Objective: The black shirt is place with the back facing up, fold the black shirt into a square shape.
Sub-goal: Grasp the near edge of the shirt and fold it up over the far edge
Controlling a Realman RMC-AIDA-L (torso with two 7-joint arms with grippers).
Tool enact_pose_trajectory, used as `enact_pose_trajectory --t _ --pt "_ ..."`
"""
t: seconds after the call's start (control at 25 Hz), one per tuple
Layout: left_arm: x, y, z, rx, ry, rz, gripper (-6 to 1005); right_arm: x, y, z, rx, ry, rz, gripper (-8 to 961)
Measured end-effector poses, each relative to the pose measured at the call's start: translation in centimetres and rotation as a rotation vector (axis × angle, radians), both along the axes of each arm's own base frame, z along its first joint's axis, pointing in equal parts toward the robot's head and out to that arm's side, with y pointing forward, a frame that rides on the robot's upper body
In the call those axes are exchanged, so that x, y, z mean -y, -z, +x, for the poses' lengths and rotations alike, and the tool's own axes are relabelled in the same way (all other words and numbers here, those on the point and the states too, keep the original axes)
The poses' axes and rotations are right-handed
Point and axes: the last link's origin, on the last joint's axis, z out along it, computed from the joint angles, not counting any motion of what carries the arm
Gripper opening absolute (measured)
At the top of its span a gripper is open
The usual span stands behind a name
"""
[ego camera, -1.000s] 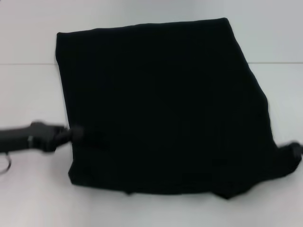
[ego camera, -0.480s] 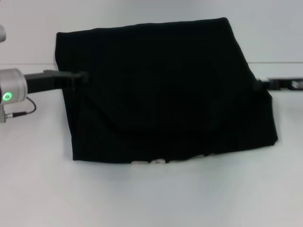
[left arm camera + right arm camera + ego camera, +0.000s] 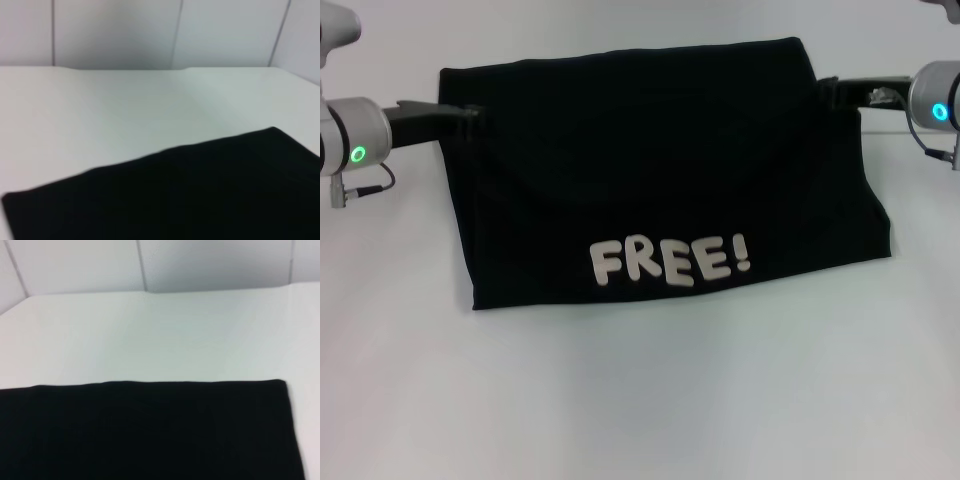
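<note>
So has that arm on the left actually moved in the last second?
Yes. The left gripper has gone from the black shirt's near left corner to its far left corner, away from the robot.

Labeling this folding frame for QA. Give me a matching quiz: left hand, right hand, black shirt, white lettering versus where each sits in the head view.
Things:
1. left hand
2. right hand
3. black shirt
4. white lettering "FREE!"

Places:
A. on the shirt's near folded part
B. at the shirt's far left edge
C. spread on the white table
D. at the shirt's far right edge

Pairs: 1-B, 2-D, 3-C, 4-A
</note>
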Motion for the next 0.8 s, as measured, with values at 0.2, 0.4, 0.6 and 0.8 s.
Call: enact_pose_trajectory --t 0.2,0.4,0.6,0.8 --pt "-0.3 0.6 -0.4 -0.04 -0.027 0.025 16 0.1 0.9 0.2 0.0 0.018 0.033 63" --pt "0.0 2.3 -0.8 -0.06 -0.051 0.018 40 0.9 1.9 1.2 -0.03 0.043 0.047 62" --pt "0.2 3.4 -0.7 -0.081 -0.053 0.011 80 1.6 2.6 1.9 -0.047 0.065 0.044 62" --pt "0.4 4.2 -0.3 -0.106 -0.036 -0.022 121 2.2 3.0 2.2 -0.062 0.058 0.016 150"
